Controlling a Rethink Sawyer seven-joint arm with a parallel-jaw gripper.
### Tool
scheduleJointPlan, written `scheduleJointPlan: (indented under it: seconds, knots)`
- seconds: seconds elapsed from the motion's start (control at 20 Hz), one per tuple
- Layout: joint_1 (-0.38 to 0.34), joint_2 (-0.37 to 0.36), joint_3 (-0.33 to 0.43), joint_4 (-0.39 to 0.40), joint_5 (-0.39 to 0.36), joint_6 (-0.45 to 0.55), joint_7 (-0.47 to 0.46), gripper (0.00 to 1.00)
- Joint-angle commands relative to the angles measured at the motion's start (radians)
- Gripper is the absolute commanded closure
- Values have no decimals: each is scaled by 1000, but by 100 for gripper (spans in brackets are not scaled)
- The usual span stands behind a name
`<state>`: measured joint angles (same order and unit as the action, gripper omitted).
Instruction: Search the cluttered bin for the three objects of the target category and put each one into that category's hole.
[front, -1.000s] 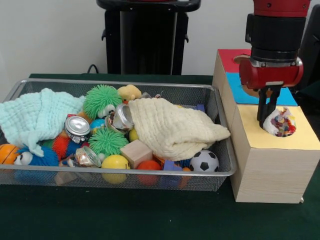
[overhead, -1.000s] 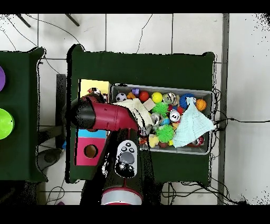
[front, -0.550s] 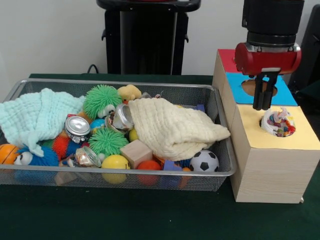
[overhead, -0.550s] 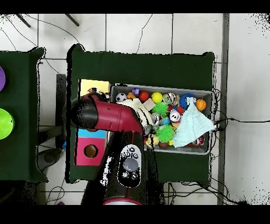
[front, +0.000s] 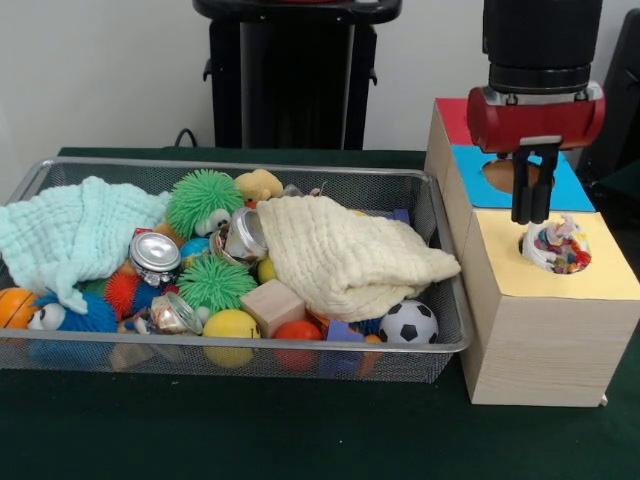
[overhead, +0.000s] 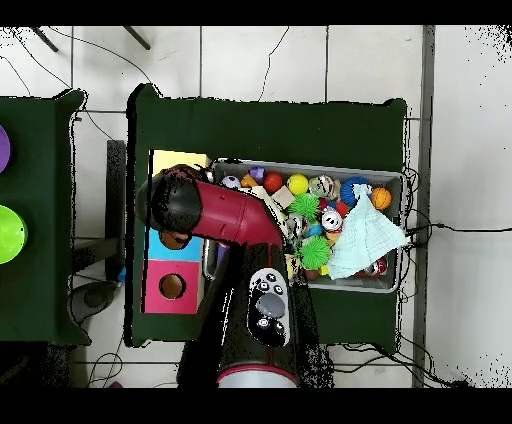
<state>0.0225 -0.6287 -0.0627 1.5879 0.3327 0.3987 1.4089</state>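
Dark green cloth covers the table (front: 300, 440), with a wire bin (front: 440, 250) full of toys on the left of the front view and a wooden sorting box (front: 540, 340) at the right. And here's the worry: a crinkly multicoloured bundle (front: 558, 247) sits in the round hole of the box's yellow panel (front: 600, 280), yet a good part of it pokes up above the rim, so I'd judge it could snag there instead of dropping, or get dragged out if the fingers brush it on the way past. The gripper (front: 532, 205) hangs just above and slightly left of that bundle, apart from it, holding nothing, its two dark fingers close together and pointing straight down. Above them the red wrist and black forearm stand upright, filling the upper right of the frame. In the overhead view the red arm (overhead: 215, 215) lies across the box and hides the yellow hole. More targets may be buried under the cream cloth (front: 350, 255) in the bin.
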Motion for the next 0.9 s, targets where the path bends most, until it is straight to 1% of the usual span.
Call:
scheduleJointPlan:
  seconds: [0.05, 0.3, 0.35, 0.45, 0.5, 0.65, 0.7, 0.9]
  knots:
    - [-76, 62, 195, 106, 62, -9, 181, 100]
    - [-120, 84, 267, 129, 67, -40, 165, 100]
    - [-135, 87, 286, 144, 66, -51, 160, 100]
    - [-141, 98, 297, 142, 59, -49, 163, 100]
    - [-149, 100, 308, 155, 51, -65, 164, 100]
    - [-153, 126, 310, 146, 34, -62, 166, 100]
    - [-137, 143, 287, 127, 28, -27, 167, 100]
    - [-116, 191, 260, 96, 12, -11, 169, 100]
